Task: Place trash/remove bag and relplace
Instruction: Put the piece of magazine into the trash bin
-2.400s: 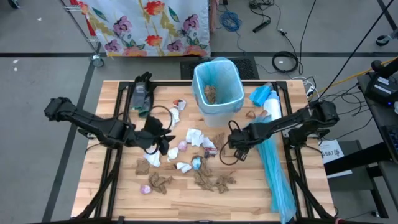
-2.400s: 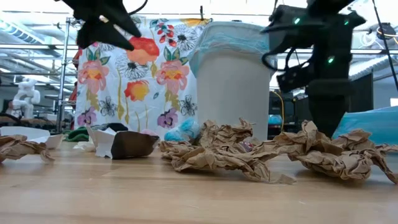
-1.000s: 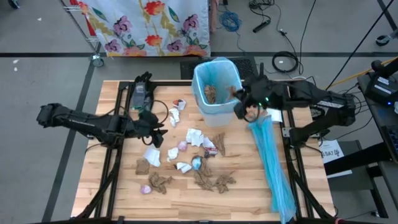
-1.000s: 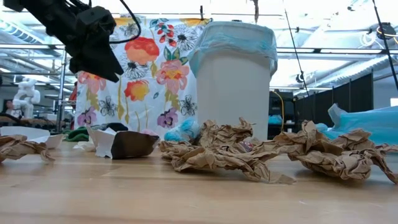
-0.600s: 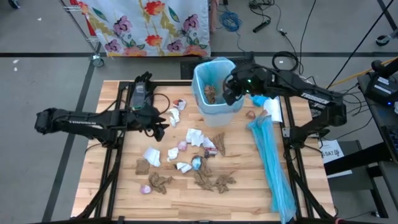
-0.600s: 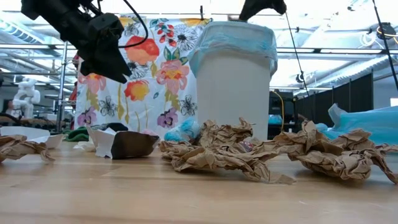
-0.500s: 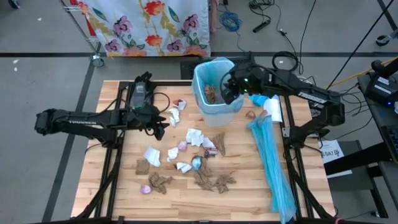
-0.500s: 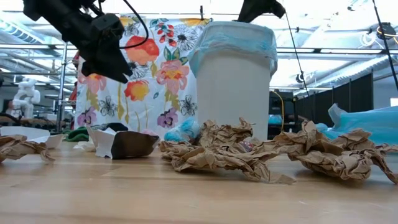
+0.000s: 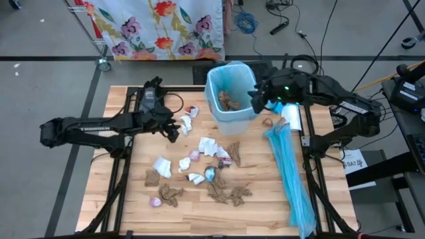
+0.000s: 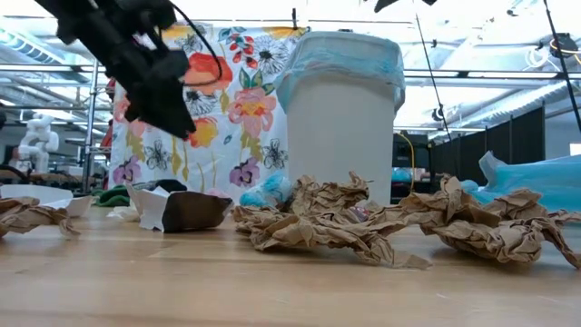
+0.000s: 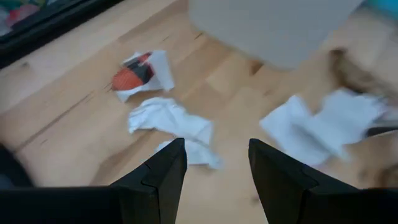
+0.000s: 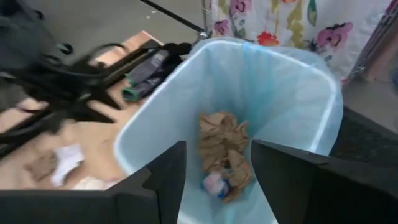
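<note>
Now left gripper (image 11: pixel 212 171), fingers spread, hovers over white tissue (image 11: pixel 177 124); a shallow pinch could tear it.

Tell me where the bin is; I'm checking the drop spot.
In the high view, the bin stands at the table's far edge, centre-right, with the right gripper beside its rim.

Floral cloth (image 9: pixel 159 30) hanging beyond the wooden surface (image 9: pixel 126 199), long light-blue plastic sheets (image 9: pixel 292 179) along its right side, cables (image 9: pixel 304 64) on the floor
</note>
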### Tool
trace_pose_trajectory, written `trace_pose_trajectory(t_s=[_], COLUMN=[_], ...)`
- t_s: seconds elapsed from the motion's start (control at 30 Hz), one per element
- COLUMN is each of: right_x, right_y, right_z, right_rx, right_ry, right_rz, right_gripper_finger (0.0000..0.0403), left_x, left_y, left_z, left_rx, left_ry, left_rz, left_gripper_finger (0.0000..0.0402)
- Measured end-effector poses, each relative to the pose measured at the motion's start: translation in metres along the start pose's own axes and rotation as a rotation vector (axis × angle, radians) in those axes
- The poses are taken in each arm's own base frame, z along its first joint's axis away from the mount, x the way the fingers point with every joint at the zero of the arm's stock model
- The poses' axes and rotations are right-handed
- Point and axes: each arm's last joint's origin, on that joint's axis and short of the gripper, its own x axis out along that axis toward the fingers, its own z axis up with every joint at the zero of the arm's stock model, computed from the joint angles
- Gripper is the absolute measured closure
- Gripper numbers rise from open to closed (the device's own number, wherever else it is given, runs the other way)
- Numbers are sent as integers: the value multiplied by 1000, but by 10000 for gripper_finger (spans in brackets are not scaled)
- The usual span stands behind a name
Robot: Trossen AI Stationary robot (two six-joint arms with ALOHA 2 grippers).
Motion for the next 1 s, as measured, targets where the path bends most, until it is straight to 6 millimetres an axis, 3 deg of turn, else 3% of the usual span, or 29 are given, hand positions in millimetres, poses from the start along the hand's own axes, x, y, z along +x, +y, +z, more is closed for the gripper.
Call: trace_pose_trajectory(t_s=[0.23, 0.63, 1.0], right_x=[-21, -27, -33], right_y=[5, 10, 15], right_z=[-19, -31, -39], right_rx=[45, 92, 112], right_ry=[100, 166, 204], right_rz=[25, 11, 2], right_gripper_finger=[229, 229, 229], left_x=[27, 65, 92], left_y=[2, 32, 50], left_z=[14, 27, 24], left_rx=[185, 52, -22], left_ry=[-78, -87, -56], left_rz=[21, 21, 28], left_gripper_finger=[224, 224, 224])
